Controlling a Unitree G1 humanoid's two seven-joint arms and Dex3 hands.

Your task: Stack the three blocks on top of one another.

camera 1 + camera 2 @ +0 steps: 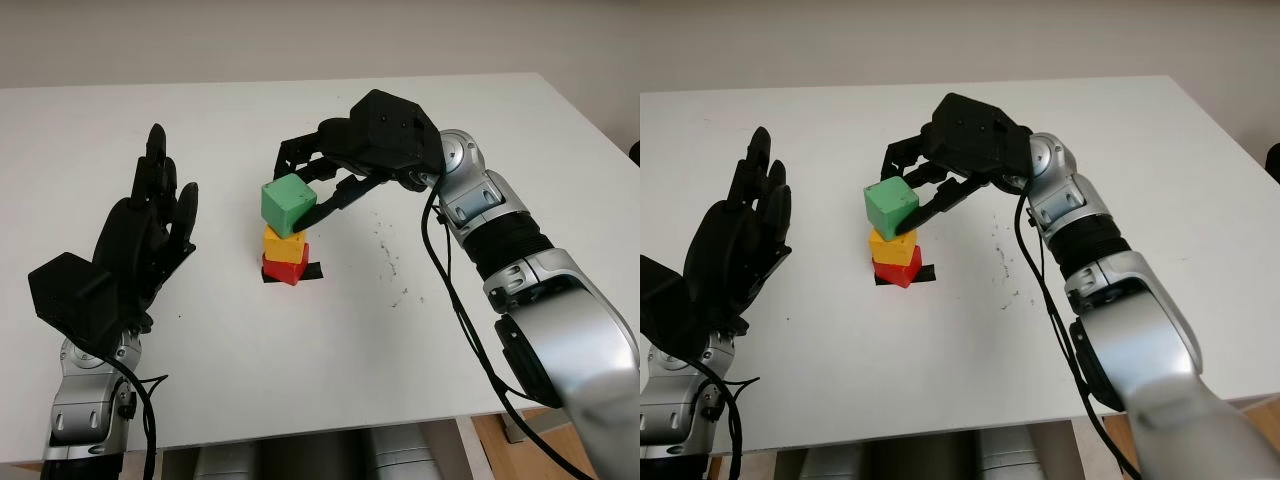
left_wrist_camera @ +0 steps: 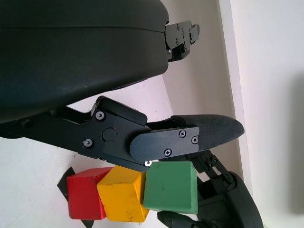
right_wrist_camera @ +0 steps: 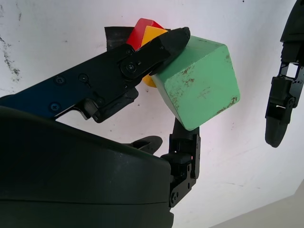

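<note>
A red block (image 1: 284,271) sits on a patch of black tape (image 1: 313,272) near the table's middle, and a yellow block (image 1: 284,244) lies on top of it. My right hand (image 1: 303,183) reaches in from the right and is shut on a green block (image 1: 288,203), with fingers behind it and the thumb (image 3: 142,57) on its near right side. The green block is tilted, its lower edge at the yellow block's top; I cannot tell if they touch. My left hand (image 1: 150,215) is open, raised to the left of the stack and apart from it.
The white table (image 1: 350,350) has small dark specks (image 1: 390,255) right of the stack. Its front edge runs close to my arms, and the right edge lies beyond my right forearm (image 1: 500,230). A pale wall stands behind the far edge.
</note>
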